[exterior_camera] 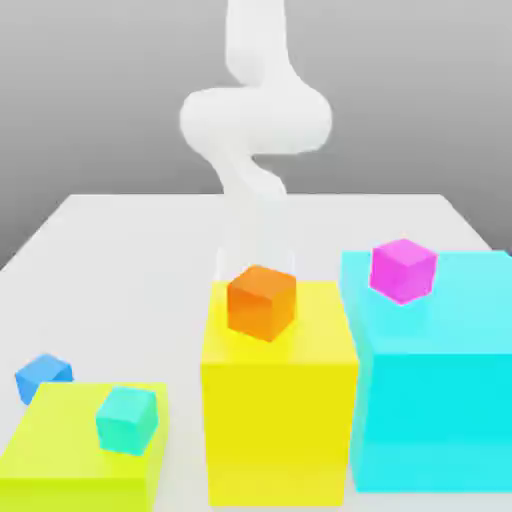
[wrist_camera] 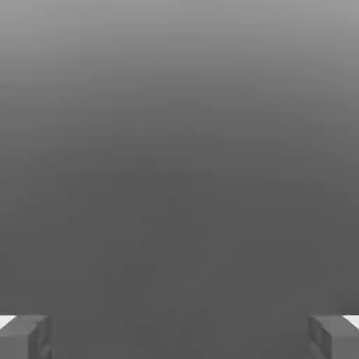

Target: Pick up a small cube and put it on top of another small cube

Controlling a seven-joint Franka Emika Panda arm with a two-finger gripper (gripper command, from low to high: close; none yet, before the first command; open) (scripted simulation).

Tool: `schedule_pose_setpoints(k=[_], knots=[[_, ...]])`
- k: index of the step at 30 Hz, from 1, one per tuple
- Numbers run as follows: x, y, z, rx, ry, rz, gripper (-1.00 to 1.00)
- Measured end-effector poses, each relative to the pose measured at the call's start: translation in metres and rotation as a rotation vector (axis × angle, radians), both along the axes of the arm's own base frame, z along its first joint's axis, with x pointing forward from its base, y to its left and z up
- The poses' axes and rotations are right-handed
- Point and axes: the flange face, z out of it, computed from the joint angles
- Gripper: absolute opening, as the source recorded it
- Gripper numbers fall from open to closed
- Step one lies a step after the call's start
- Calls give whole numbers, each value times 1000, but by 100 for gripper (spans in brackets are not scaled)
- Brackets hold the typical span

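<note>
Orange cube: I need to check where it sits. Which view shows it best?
The exterior view: the orange cube sits on the yellow block, below the arm. The hand view gives grey background between open fingertips.

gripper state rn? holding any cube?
Gripper: open, fingers wide apart with nothing between them; no cube held.

Exterior view doesn't show the gripper's (exterior_camera: 256, 262) fingertips.
</note>
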Motion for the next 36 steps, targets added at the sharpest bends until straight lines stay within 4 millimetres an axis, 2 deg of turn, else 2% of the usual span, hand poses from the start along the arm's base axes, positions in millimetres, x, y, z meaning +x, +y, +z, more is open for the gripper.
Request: schedule_pose_setpoints(k=[3, 6, 9, 13, 19, 24, 28, 33, 34, 36], knots=[[29, -34, -49, 67, 71, -192, 0], [49, -71, -98, 134, 131, -378, 0], [58, -110, -150, 204, 186, -564, 0], [56, -162, -220, 301, 249, -813, 0], [24, -229, -324, 456, 329, -1189, 0], [-30, -278, -406, 605, 377, -1529, 0], [-64, -285, -466, 715, 418, -1746, 0], [-70, -286, -524, 738, 426, -1790, 0], [-71, -286, -535, 737, 426, -1791, -100], [-71, -286, -534, 737, 426, -1791, -100]])
